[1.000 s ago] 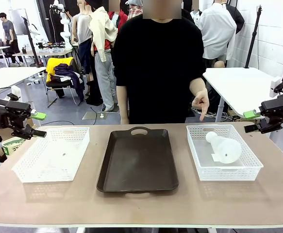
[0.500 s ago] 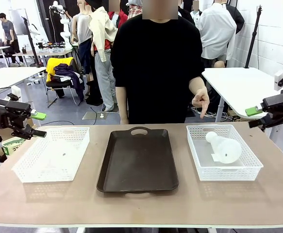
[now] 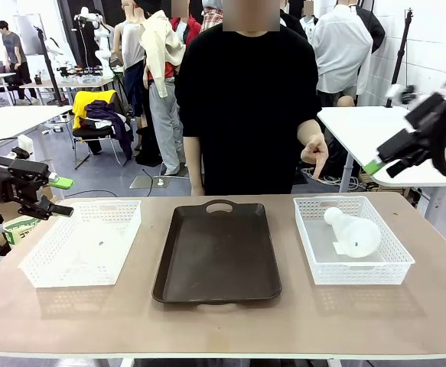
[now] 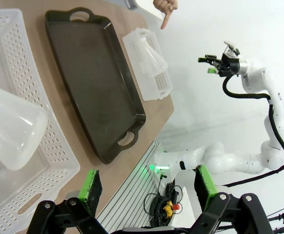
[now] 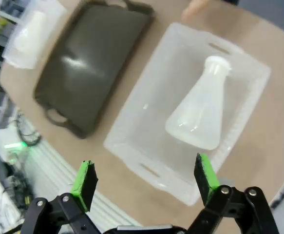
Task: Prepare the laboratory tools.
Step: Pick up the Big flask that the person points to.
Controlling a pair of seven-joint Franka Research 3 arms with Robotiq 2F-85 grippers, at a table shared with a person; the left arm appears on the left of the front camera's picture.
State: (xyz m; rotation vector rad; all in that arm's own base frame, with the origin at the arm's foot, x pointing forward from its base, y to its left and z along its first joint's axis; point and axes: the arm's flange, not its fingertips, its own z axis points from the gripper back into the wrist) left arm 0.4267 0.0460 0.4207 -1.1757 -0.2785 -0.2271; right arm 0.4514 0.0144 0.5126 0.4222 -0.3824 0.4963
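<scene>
So both flasks are lying on their sides in baskets right now. One translucent frosted-white conical flask (image 3: pixel 353 232) is in the white lattice plastic basket on the right (image 3: pixel 397 264), neck pointing toward the far left corner. The second frosted flask (image 4: pixel 10 129) is in the matching white basket on the left (image 3: pixel 43 264); it's hard to make out from the front but clear in the left wrist view. The dark brown rectangular tray with a handle hole (image 3: pixel 216 252) sits between the baskets on the wooden table (image 3: pixel 223 321). The left gripper (image 3: pixel 58 195) hangs off the left edge of the table, jaws spread wide with nothing in them. The right gripper (image 3: pixel 383 162) is up high on the far right, also wide open and empty. The person's hand (image 3: pixel 314 155) points down at the far side of the right basket.
</scene>
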